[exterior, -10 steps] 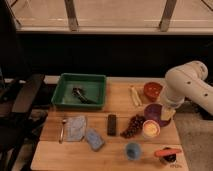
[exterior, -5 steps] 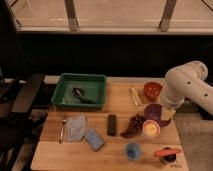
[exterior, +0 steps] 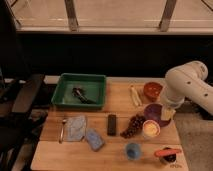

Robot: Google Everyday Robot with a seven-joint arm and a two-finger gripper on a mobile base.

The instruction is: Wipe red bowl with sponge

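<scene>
Wooden worktop (exterior: 107, 156) in front of a dark wall with windows up top, pretty cluttered. The step in hand, as I read it, is getting the sponge (exterior: 94, 139), since nothing's been picked up yet.

The gripper (exterior: 167, 115) hangs at the 3 o'clock side of the worktop, high over the right edge of the purple dish (exterior: 152, 111). Jaws are spread wide with nothing in them as far as I can see. The sponge lies flat, blue face up, around 7 o'clock on the worktop, so from the gripper it's a long reach toward 8 o'clock. The red bowl (exterior: 152, 90) sits at 2 o'clock, just beyond the purple dish and close to the arm.

Tips for doing it well:
- Lift first, then cross. The grapes (exterior: 133, 126) and the black bar (exterior: 112, 124) lie right along the path, and so does the white cup (exterior: 150, 129).
- Don't grab the cloth (exterior: 75, 127) by mistake. It's just beside the sponge at its 10 o'clock, same pale blue, possibly touching.
- Come straight down and pinch across the short sides. It should squash, so close firmly.
- Aim for the red bowl on the way back, not the purple dish next to it.
</scene>
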